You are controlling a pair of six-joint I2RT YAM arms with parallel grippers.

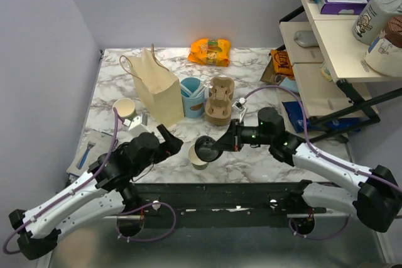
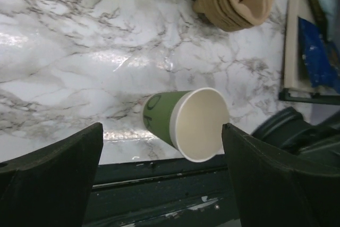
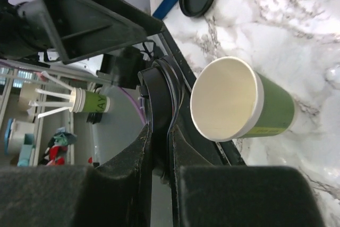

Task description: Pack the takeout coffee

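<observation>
The left gripper (image 1: 173, 141) stands wide open and holds nothing, just left of the green paper cup (image 1: 197, 159). The cup sits open-topped at the lower centre of the marble table (image 1: 264, 161). The right gripper (image 1: 221, 144) pinches the black lid (image 1: 206, 148), tilted beside the cup's rim.

Left arm (image 1: 69, 208) & right arm (image 1: 317, 157): white link shells, black joint housings. Purple cable (image 1: 115, 131) runs along ea. arm, loops at base. Left end effector (image 1: 171, 139), right end effector (image 1: 220, 144): matte black, wedge fingers.
</observation>
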